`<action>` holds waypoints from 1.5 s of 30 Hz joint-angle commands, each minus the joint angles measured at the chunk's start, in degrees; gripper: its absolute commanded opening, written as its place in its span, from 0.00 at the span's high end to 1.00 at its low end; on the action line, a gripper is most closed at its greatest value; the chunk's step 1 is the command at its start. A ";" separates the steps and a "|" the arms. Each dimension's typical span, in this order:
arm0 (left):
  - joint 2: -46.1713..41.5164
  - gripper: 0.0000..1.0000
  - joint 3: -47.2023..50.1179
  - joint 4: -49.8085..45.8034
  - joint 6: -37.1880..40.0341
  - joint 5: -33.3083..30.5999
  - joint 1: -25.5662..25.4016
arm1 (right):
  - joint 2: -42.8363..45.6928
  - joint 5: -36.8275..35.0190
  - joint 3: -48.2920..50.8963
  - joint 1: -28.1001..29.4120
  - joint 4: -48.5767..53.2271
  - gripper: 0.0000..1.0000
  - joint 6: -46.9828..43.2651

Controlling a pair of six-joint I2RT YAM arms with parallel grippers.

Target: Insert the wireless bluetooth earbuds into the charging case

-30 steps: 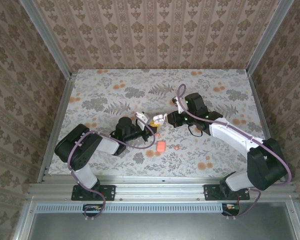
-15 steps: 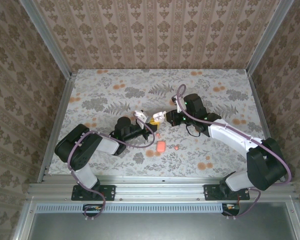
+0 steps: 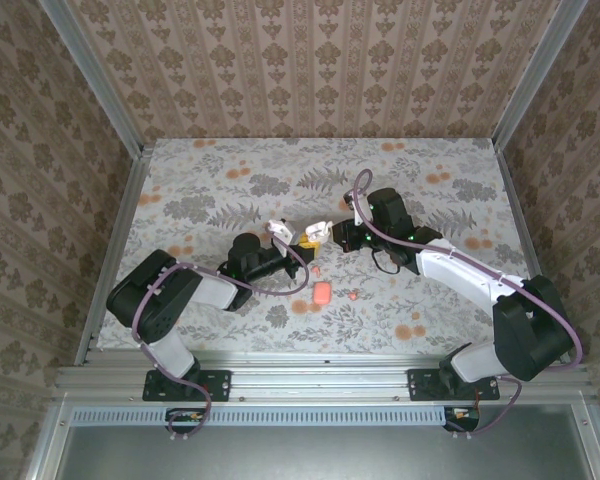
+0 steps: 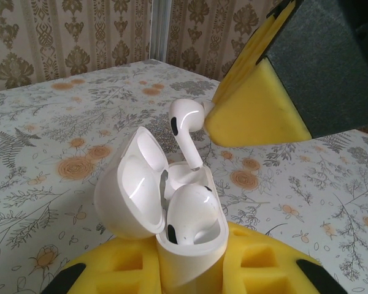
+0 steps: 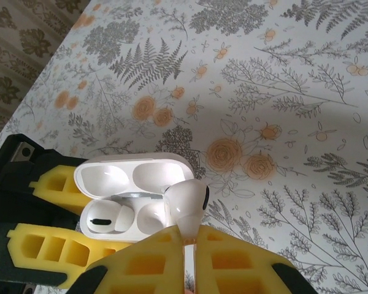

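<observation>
Just above left pincer's (image 4: 187, 280) gripped case (image 5: 135, 174), right pincer's (image 5: 190, 245) clamped earbud (image 4: 184, 119) has crept closer.

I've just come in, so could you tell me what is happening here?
The left end effector grips an open white case, with one white bud seated inside. The right end effector holds the second white bud just over the empty slot, not yet in. A coral case lies on the table nearby.

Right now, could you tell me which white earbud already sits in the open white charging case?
The white earbud lying in its well; the other white earbud hangs above the white case, pinched by the yellow fingers of the right gripper.
</observation>
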State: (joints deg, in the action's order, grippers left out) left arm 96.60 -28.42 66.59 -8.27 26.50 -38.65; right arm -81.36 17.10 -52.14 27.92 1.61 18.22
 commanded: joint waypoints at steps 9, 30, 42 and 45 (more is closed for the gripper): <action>-2.10 0.95 -0.27 4.03 -1.91 -0.31 -0.22 | -0.97 -0.76 0.90 0.76 -1.96 0.89 0.57; -2.72 0.95 0.12 4.01 -1.46 -0.66 -0.10 | 2.14 1.14 1.32 1.26 -2.44 0.69 -0.64; -3.68 0.95 0.43 4.06 -0.62 1.02 -0.06 | 11.52 4.96 2.60 -2.43 -0.27 0.57 1.94; -3.87 0.95 0.56 4.53 -0.04 2.79 -0.04 | 11.58 8.13 1.98 -3.53 0.65 0.55 2.89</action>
State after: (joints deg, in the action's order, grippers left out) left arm 94.45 -28.29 67.81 -9.06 26.55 -38.65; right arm -70.54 20.58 -50.39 25.39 0.38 19.33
